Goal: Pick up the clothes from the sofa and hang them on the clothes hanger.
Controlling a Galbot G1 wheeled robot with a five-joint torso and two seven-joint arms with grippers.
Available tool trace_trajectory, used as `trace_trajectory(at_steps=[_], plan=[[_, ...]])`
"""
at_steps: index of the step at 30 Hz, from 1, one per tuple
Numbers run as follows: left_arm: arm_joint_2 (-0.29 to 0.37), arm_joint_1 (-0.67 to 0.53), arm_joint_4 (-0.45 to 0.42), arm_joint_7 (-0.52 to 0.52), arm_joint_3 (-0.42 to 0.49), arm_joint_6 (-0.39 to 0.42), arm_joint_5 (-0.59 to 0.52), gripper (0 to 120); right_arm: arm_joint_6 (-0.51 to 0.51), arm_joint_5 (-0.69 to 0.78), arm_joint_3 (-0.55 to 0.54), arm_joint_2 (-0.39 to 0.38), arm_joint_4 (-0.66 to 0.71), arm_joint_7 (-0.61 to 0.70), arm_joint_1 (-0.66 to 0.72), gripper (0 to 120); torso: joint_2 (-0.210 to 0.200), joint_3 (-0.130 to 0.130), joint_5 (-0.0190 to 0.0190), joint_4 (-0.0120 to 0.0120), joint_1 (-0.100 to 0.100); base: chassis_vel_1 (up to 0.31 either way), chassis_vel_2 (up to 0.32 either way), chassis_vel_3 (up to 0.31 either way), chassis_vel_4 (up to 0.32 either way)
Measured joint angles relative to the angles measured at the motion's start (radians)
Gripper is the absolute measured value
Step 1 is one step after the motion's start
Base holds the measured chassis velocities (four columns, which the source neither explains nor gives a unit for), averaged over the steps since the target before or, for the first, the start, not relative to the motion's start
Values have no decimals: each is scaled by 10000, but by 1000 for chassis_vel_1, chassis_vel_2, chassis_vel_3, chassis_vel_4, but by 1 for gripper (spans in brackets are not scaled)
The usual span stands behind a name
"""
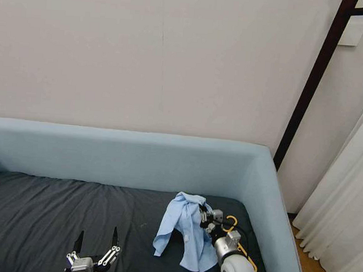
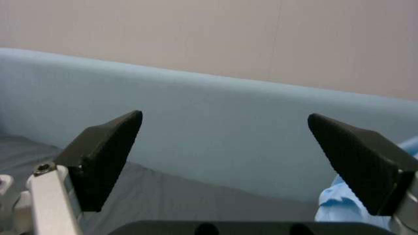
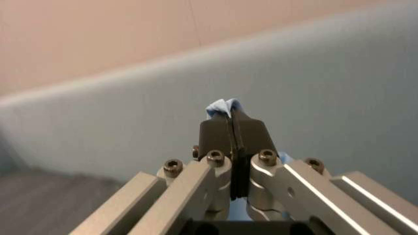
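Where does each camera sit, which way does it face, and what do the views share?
Head view: on the head, facing forward and down at the sofa; open left pincer and right pincer, shut on the blue shirt, show low.
Left wrist view: on the left wrist, looking between its spread fingers at the sofa's backrest.
Right wrist view: on the right wrist, looking past its shut fingers at the backrest.
Shared: all show backrest and shirt.

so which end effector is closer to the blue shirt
Right. The right end effector is shut on the top of the blue shirt. The left end effector is open over the sofa seat, off to the shirt's left, apart from it.
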Motion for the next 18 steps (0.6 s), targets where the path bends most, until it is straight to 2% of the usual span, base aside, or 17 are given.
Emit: trace_trajectory(at_steps=[6,11,18], plan=[[121,25,-37,-31,-74,-3,-83,100,-36,846,-395,-385,790,139,1232,0,0,0,-1,0,0,0,0,0,0],[169,39,-88,-47,-149,-10,-167,100,-49,1141,-546,-521,850,169,1864,0,0,0,-1,-2,0,0,0,0,0],[156,59,-108,-58,-245,-53,-207,100,-240,1958,-941,-800,1010,434,3451,0,0,0,-1,-1,0,0,0,0,0]])
